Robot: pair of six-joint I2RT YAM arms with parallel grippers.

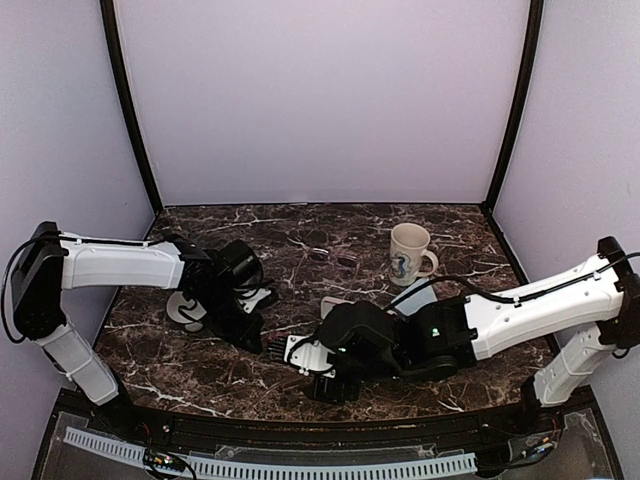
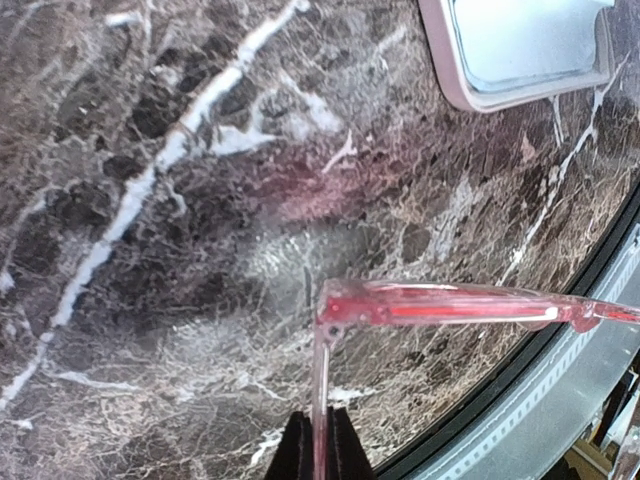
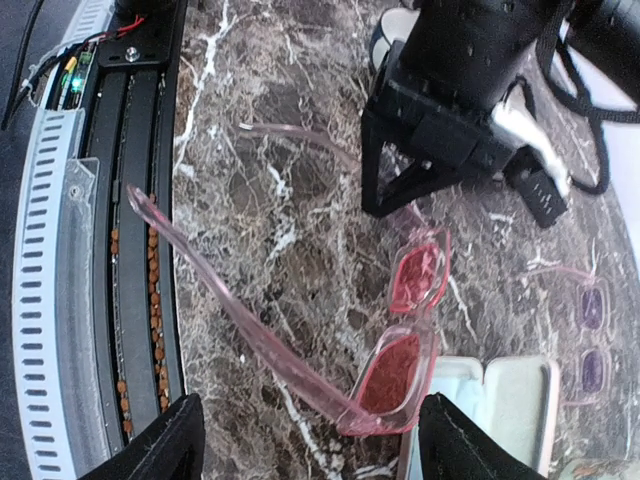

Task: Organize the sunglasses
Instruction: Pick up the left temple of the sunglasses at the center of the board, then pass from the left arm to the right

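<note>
Left claw [image 2: 320, 445] was clamped shut on one temple arm of the chunky translucent red-pink sunglasses [image 3: 388, 372], its black fingers pinching the arm partway along from the hinge. The pair was unfolded over the near middle of the dark, white-veined marble bench [image 1: 300, 225]. Its free temple arm stretched out towards the bench's near edge, and its red lenses lay just beside an open oblong case with a pale lining [image 3: 505, 400]. Whether the frame touched the bench could not be told. The right claw [image 3: 310, 405] faced the pair with its jaws spread wide apart, one finger on either side of the frame front, gripping nothing. Beyond the case, apart from the red pair, the thin-framed pair with dark lenses [image 3: 592, 306] lay flat on the bench. A white mug with a blue design [image 1: 408, 248] stood upright towards the back right.
</note>
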